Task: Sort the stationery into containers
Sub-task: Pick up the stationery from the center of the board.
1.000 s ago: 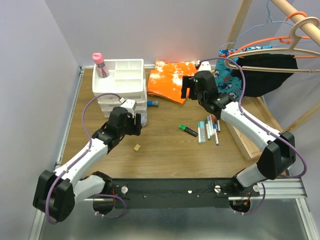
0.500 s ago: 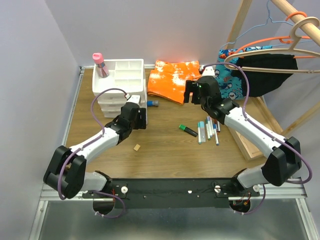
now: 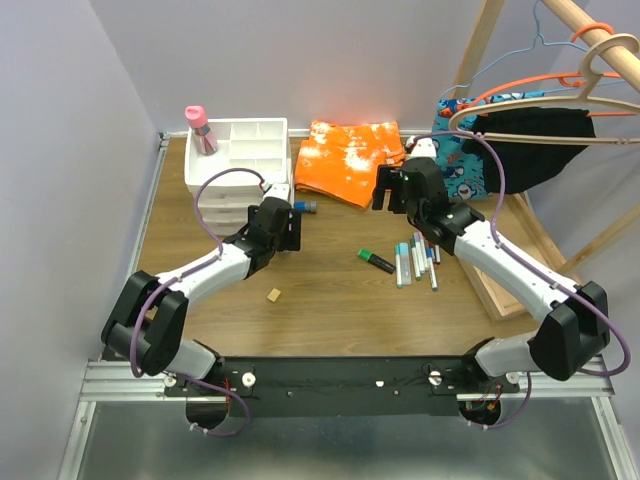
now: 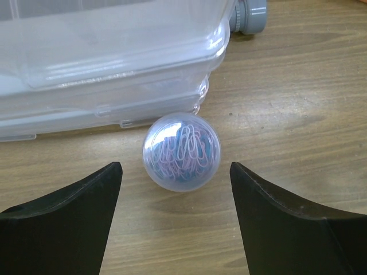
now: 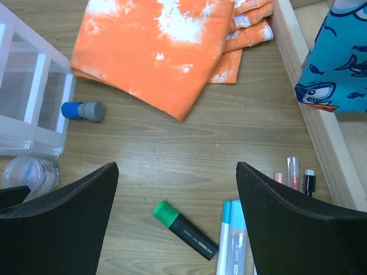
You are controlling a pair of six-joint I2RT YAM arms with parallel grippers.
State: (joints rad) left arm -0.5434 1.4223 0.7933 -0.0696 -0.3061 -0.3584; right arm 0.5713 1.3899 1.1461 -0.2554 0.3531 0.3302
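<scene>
Marker (image 5: 186, 231) diagonal, green cap toward drawer unit (image 5: 28, 97), left gripper (image 4: 175, 166), right gripper (image 5: 176, 166) jaws spread wide

Lilac walls (image 3: 60, 150) fill the upper left, a wooden table (image 3: 330, 300) the centre, a hanger rail (image 3: 592, 27) the upper right.

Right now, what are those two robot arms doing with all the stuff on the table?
They are sorting stationery. The left end effector is open, lined up on a clear jar of paper clips beside the white drawer unit, not gripping it. The right end effector hovers open and empty near the green-capped marker. The pens lie loose on the table, and a pink-capped bottle stands in the unit's top tray.
</scene>
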